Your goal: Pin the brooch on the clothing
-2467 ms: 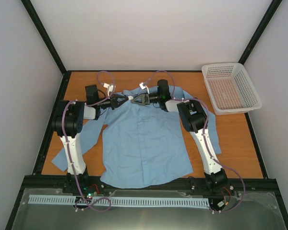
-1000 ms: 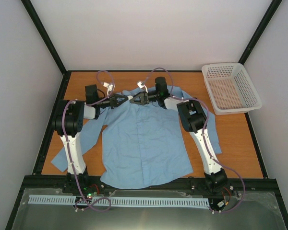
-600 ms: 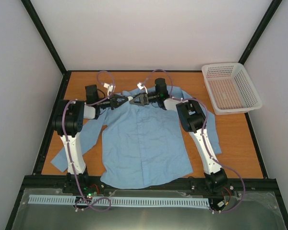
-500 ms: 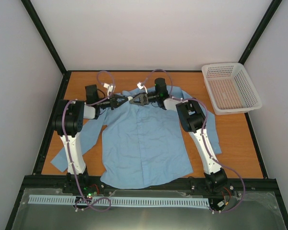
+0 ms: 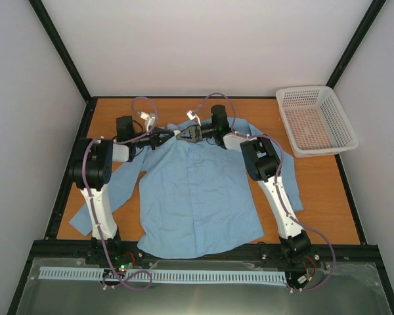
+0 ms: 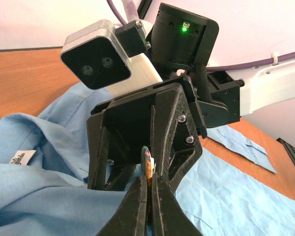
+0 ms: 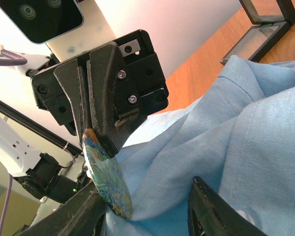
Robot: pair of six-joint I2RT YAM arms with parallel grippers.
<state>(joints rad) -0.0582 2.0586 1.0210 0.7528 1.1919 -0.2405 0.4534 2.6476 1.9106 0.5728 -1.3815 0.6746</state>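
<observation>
**A:** From above, why do both arms crowd one spot?

**B:** The left gripper [image 5: 165,136] and right gripper [image 5: 186,135] meet tip to tip over the far edge of the shirt [image 5: 197,197]. I judge the pin goes in there. What they carry is too small to tell here.

**A:** And the left wrist view?

**B:** Its fingers [image 6: 136,206] are clenched on the brooch [image 6: 148,166], seen edge-on at their very tips, with the right gripper facing them. Probably it is held by the rim to leave both faces free.

**A:** The right wrist view?

**B:** Its fingers [image 7: 79,215] stand apart, grasping nothing. A ridge of shirt lies between them. The brooch's lower edge seems to meet the cloth just inside the finger on the view's left. The gap probably gives room to press it.
</observation>
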